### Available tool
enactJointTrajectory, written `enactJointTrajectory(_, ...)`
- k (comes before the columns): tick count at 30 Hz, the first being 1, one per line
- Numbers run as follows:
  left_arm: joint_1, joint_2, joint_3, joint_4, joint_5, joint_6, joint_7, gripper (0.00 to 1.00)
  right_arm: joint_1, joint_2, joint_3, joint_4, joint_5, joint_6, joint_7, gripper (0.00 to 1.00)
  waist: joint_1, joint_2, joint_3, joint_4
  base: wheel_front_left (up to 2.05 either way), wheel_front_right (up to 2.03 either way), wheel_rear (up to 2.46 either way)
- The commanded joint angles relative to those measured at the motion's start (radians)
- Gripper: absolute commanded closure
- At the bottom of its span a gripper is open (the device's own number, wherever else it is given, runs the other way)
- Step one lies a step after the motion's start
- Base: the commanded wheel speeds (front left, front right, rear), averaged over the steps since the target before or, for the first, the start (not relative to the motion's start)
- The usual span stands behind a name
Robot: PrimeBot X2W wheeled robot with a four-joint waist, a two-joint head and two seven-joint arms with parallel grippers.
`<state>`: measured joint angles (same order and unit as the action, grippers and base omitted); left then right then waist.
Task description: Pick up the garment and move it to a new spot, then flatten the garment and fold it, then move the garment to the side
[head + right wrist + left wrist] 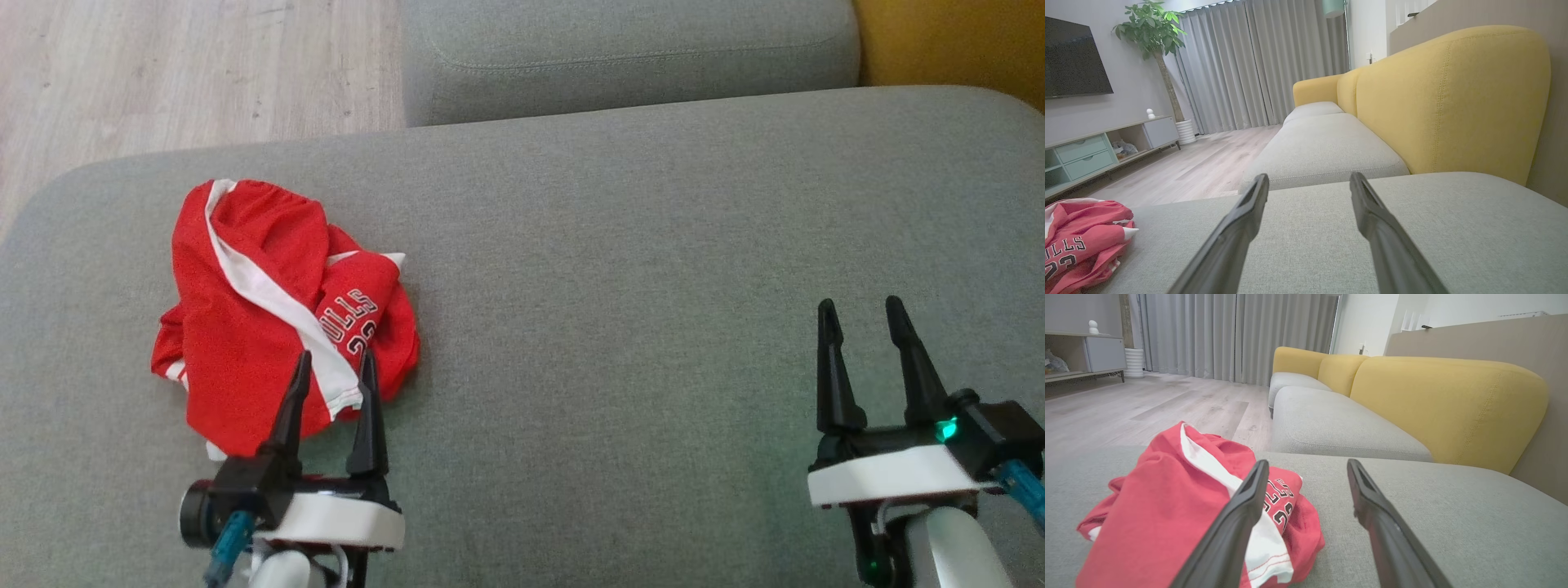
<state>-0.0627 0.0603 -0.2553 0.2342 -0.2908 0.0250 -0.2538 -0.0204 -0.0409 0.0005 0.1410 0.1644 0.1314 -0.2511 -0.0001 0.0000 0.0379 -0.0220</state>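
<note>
Left gripper point(335, 354): fingers spread, aimed at the near edge of the garment point(245, 327) for the pickup; touching cloth or just above, I can't tell.
Right gripper point(861, 302): spread too, empty, waiting well apart over bare seat cushion point(620, 269).
Garment: red jersey, crumpled at the cushion's left end, not yet lifted.
Far right: open grey stretch, probably my new spot.

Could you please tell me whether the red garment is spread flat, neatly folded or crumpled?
Crumpled: the red garment lies bunched in a heap on the grey cushion, its white stripe curving and its lettering partly hidden.
</note>
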Motion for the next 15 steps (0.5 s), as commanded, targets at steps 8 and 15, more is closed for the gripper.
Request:
enactJointTrajectory(8,-0.047,-0.007,0.044,0.012,0.002,-0.014,-0.008,0.0,-0.018,-0.009,0.026,-0.014,0.012,-0.001,-0.011,0.0,0.0001,0.0,-0.008,-0.001,0.0,0.0,0.0)
enactJointTrajectory(15,-0.046,-0.009,0.05,0.02,0.003,-0.018,-0.008,0.0,-0.013,-0.009,0.031,-0.013,0.02,-0.001,-0.011,0.0,0.0001,0.0,-0.018,0.013,0.0,0.0,0.0)
